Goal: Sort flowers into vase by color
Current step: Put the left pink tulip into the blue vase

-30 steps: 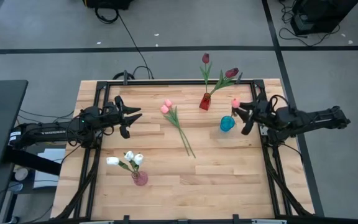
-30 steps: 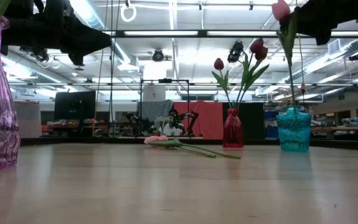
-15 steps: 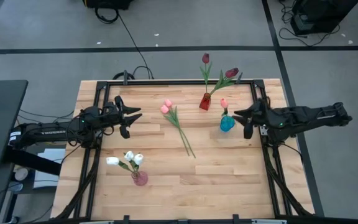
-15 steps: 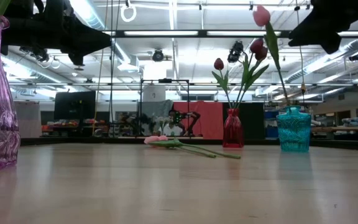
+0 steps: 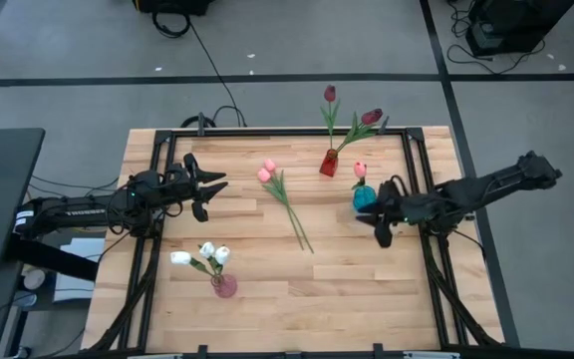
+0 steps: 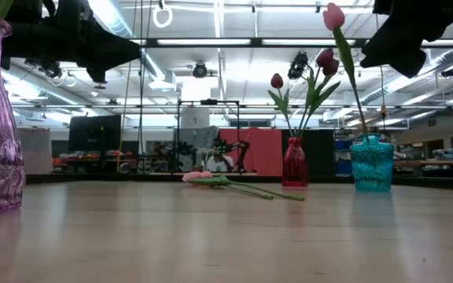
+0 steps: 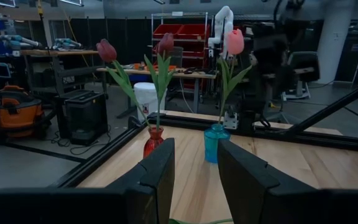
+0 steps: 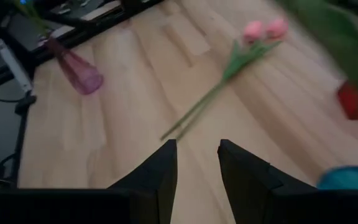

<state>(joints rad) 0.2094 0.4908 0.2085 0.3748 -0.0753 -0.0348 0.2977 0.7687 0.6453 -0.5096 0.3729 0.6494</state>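
Slim pink tulip (image 5: 360,170) — ribbed teal vase (image 5: 364,197)

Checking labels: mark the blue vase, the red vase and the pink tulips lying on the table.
blue vase (image 5: 364,197), high view, body.
red vase (image 5: 328,164), high view, body.
pink tulips (image 5: 266,173), high view, bud heads.

A light wooden table (image 5: 347,269) in a black frame carries three vases — a red vase (image 5: 328,163) at the far edge, a blue vase (image 5: 364,197) just right of it and nearer, a purple vase (image 5: 225,286) near left. Two pink tulips (image 5: 285,194) lie flat mid-table, heads toward the far side.
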